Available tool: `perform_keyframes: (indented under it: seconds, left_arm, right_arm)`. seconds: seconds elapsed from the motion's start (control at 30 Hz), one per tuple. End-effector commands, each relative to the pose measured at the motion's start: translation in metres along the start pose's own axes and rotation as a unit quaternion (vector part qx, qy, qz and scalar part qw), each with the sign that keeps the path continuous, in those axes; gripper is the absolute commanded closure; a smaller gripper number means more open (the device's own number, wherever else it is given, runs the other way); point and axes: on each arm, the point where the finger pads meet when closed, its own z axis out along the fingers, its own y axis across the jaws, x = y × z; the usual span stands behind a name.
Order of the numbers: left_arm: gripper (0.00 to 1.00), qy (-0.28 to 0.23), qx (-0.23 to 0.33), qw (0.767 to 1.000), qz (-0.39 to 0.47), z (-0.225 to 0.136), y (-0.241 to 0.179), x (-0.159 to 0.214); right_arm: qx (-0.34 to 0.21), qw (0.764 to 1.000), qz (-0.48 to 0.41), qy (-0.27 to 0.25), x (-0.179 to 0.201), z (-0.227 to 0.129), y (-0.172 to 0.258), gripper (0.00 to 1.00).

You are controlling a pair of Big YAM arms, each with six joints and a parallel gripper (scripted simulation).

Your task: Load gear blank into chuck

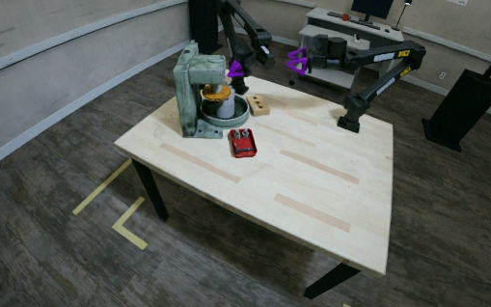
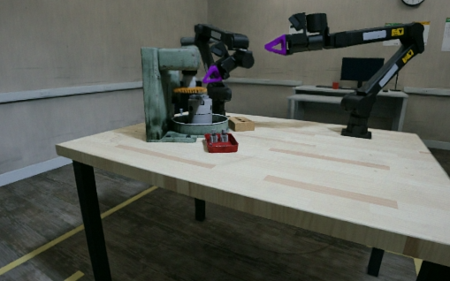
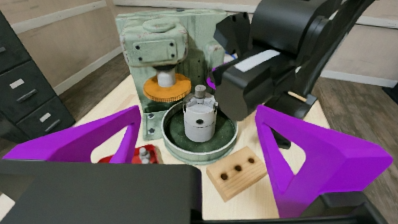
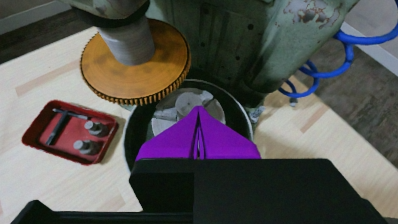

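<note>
A small grey gear blank (image 3: 200,91) (image 4: 188,100) stands upright at the centre of the grey chuck (image 1: 226,111) (image 2: 202,116) (image 3: 200,125) (image 4: 161,126), among its jaws. How deep it sits is hidden. The chuck stands in the round basin of the green gear shaper (image 1: 183,92) (image 2: 151,97) (image 3: 200,30). My right gripper (image 1: 229,74) (image 2: 204,81) (image 4: 198,111) is shut and empty, above and beside the chuck, apart from the blank. My left gripper (image 1: 288,58) (image 2: 266,46) (image 3: 198,111) is open and empty, high above the table, well away from the shaper.
An orange toothed cutter (image 1: 215,92) (image 3: 162,92) (image 4: 165,65) hangs beside the chuck. A red tray (image 2: 223,149) (image 4: 72,132) holds two grey pieces (image 4: 96,128) and a dark T-shaped key (image 4: 58,128). A wooden block (image 1: 259,110) (image 3: 227,189) with three holes lies beside the basin. A blue hose (image 4: 327,74) coils behind.
</note>
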Motion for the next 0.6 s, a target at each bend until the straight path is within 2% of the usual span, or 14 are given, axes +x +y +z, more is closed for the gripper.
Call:
perform_keyframes:
  seconds: [0.0,0.33,0.57]
  left_arm:
    - [0.00,-0.027,-0.003,1.000,0.010,-0.002,0.002,-0.024]
    - [0.00,-0.027,-0.003,1.000,0.010,-0.002,0.002,-0.024]
    - [0.00,-0.027,-0.003,1.000,0.010,-0.002,0.002,-0.024]
  right_arm:
    - [-0.018,1.000,0.005,0.004,-0.020,0.001,0.011,1.00]
    - [-0.016,1.000,0.001,0.005,-0.022,0.011,0.010,1.00]
    - [-0.005,1.000,-0.017,0.007,-0.004,0.022,0.007,1.00]
